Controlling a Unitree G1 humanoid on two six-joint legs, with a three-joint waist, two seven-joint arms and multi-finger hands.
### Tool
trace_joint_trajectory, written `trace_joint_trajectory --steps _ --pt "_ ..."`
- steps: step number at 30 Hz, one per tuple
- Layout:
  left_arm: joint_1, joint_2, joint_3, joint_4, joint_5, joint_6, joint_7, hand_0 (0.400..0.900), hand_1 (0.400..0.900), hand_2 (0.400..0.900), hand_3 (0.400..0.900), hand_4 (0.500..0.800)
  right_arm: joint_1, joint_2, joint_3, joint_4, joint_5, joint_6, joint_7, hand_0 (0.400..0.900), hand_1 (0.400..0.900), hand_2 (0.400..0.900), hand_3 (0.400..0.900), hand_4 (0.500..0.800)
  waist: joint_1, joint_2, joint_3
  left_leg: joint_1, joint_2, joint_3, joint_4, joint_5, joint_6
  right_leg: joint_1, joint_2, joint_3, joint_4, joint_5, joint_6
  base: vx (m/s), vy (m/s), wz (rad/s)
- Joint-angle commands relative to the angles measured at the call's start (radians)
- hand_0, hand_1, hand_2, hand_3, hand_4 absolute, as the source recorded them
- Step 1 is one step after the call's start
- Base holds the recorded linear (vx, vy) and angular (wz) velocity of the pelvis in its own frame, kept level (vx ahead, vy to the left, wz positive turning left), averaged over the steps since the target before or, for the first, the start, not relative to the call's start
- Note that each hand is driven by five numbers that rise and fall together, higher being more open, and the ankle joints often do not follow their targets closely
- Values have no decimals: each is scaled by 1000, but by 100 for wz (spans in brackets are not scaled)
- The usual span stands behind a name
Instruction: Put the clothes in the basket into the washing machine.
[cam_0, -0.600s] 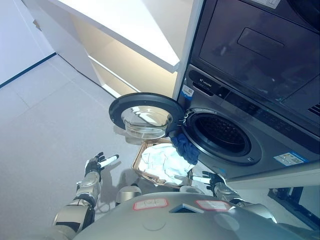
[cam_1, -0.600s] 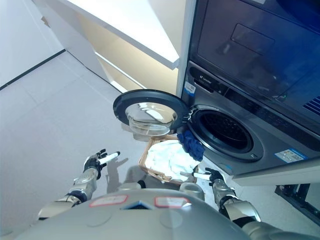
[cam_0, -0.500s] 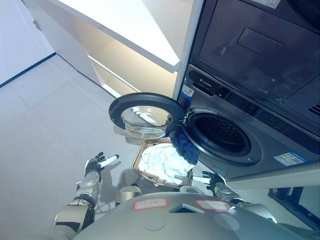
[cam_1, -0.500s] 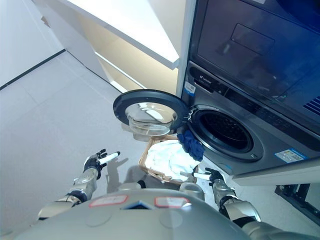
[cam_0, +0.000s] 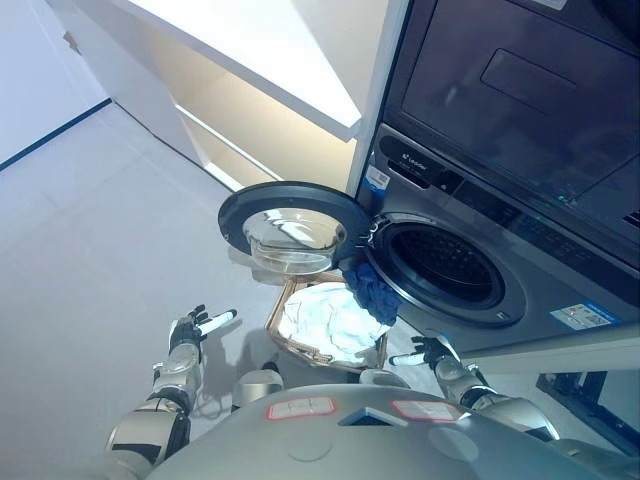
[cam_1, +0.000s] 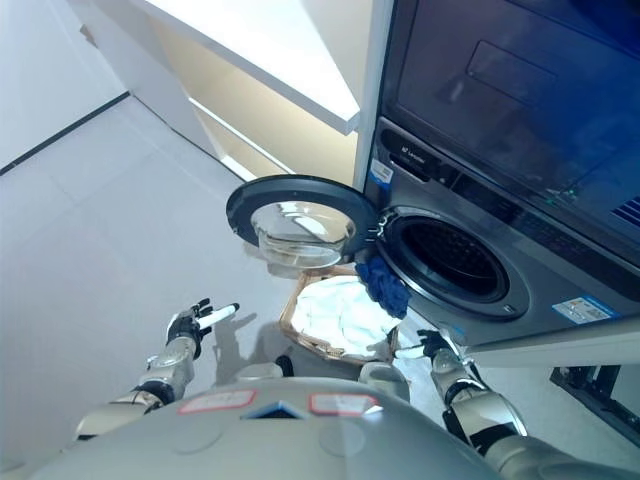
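A brown woven basket (cam_0: 283, 339) stands on the floor below the washing machine's open drum (cam_0: 440, 268). It holds pale white clothes (cam_0: 325, 316). A dark blue cloth (cam_0: 368, 288) hangs over the basket's far edge, at the drum's lower rim. The round door (cam_0: 290, 225) is swung open to the left, above the basket. My left hand (cam_0: 190, 331) is open, out over the floor left of the basket. My right hand (cam_0: 432, 352) is open, just right of the basket and below the drum.
A second dark appliance (cam_0: 520, 90) is stacked above the washing machine. A white cabinet with open shelves (cam_0: 250, 70) stands to the left of the machines. Grey tiled floor (cam_0: 90, 230) spreads to the left.
My right hand has shifted a little right and up, away from the basket's edge. The left hand has stayed in place.
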Motion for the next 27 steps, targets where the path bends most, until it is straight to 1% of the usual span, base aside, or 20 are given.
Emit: trace_joint_trajectory --steps 1,3,4,5,7,10,11,14,15,16,17,18,20,21,22,23,24,25,26,27 --pt "-131 17 19 20 3 -41 48 900 900 900 900 800 -160 -53 48 13 -32 -15 -47 900 900 900 900 800 14 4 40 -68 -47 -52 0 -28 12 -71 16 -80 50 53 33 -71 1 8" --pt "-162 23 11 17 -18 -44 65 900 900 900 900 800 -207 -64 64 -5 -33 -10 -66 900 900 900 900 800 15 9 73 -106 -48 -53 0 -15 14 -119 14 -77 70 57 33 -202 18 9" --pt "-198 26 1 12 -42 -50 84 900 900 900 900 800 -262 -78 85 -23 -37 -7 -86 900 900 900 900 800 15 13 124 -166 -49 -53 25 -7 18 -183 10 -74 105 59 30 -231 22 6" --pt "-199 26 1 13 -42 -50 84 900 900 900 900 800 -263 -78 85 -22 -36 -7 -86 900 900 900 900 800 15 13 122 -172 -49 -53 28 -8 18 -188 10 -74 108 59 30 -307 16 9" --pt "-296 26 -35 16 -88 -56 118 900 900 900 900 800 -380 -99 126 -34 -25 -3 -117 900 900 900 900 800 20 17 214 -336 -49 -59 173 -29 26 -350 -9 -69 231 53 15 -343 9 11" --pt "-348 34 -50 26 -107 -56 135 900 900 900 900 800 -439 -119 142 -31 -25 0 -131 900 900 900 900 800 23 18 228 -418 -48 -62 236 -43 26 -429 -19 -82 302 32 10 -130 5 18" --pt "-407 38 -73 34 -122 -56 151 900 900 900 900 800 -505 -139 147 -41 -8 -1 -149 900 900 900 900 800 17 19 254 -494 -44 -61 291 -51 23 -496 -34 -93 353 24 9 -89 7 25" --pt "-475 50 -91 43 -130 -50 163 900 900 900 900 800 -565 -156 162 -41 -3 3 -165 900 900 900 900 800 12 20 260 -582 -37 -62 348 -63 19 -571 -46 -103 397 14 9 -82 -4 18" --pt "-506 61 -97 49 -134 -49 171 900 900 900 900 800 -600 -170 168 -37 -3 5 -170 900 900 900 900 800 9 20 266 -624 -32 -61 377 -67 18 -609 -51 -105 418 11 10 -83 9 16" --pt "-587 93 -103 59 -153 -42 185 900 900 900 900 800 -678 -195 185 -37 1 9 -181 900 900 900 900 800 3 25 272 -690 -25 -55 411 -74 13 -670 -60 -109 454 3 11 -59 10 11" --pt "-588 93 -103 59 -153 -42 185 900 900 900 900 800 -679 -195 185 -36 1 9 -181 900 900 900 900 800 3 25 270 -693 -25 -56 413 -75 13 -673 -60 -110 456 3 11 -77 7 16" --pt "-666 117 -123 70 -161 -37 201 900 900 900 900 800 -750 -208 206 -22 0 16 -195 900 900 900 900 800 -1 31 282 -759 -18 -56 460 -85 8 -735 -69 -113 502 -6 14 -41 10 11" --pt "-700 129 -128 79 -166 -34 205 900 900 900 900 800 -777 -215 216 -13 0 18 -199 900 900 900 900 800 -3 36 284 -789 -14 -57 481 -91 6 -766 -72 -112 530 -15 14 -27 12 11" --pt "-770 153 -140 101 -178 -25 217 900 900 900 900 800 -851 -228 233 10 6 25 -198 900 900 900 900 800 -4 44 288 -844 -14 -62 523 -104 6 -818 -77 -113 572 -27 16 -2 3 10" --pt "-772 153 -140 103 -178 -25 217 900 900 900 900 800 -852 -228 233 11 6 24 -198 900 900 900 900 800 -4 44 286 -849 -14 -62 526 -105 6 -823 -78 -113 575 -28 15 11 2 19" --pt "-830 171 -148 129 -186 -14 219 900 900 900 900 800 -904 -233 244 29 12 31 -201 900 900 900 900 800 -6 53 288 -894 -10 -62 558 -113 6 -866 -84 -112 614 -36 17 13 -1 10" --pt "-831 171 -148 130 -187 -14 218 900 900 900 900 800 -905 -233 245 30 12 30 -201 900 900 900 900 800 -6 53 286 -899 -10 -62 560 -114 6 -870 -84 -112 616 -37 17 112 -15 17" --pt "-880 186 -160 145 -193 -3 222 900 900 900 900 800 -948 -236 258 48 19 37 -204 900 900 900 900 800 -5 62 288 -932 -9 -69 610 -154 0 -900 -87 -107 669 -76 26 12 -7 10" --pt "-884 187 -160 146 -193 -4 221 900 900 900 900 800 -951 -237 257 48 19 36 -204 900 900 900 900 800 -6 61 288 -948 -10 -66 603 -124 6 -914 -90 -112 659 -49 16 26 -10 12" --pt "-908 190 -163 156 -193 0 225 900 900 900 900 800 -973 -235 261 58 24 38 -202 900 900 900 900 800 -7 66 289 -973 -8 -71 621 -131 7 -942 -90 -111 685 -60 16 37 -21 10"
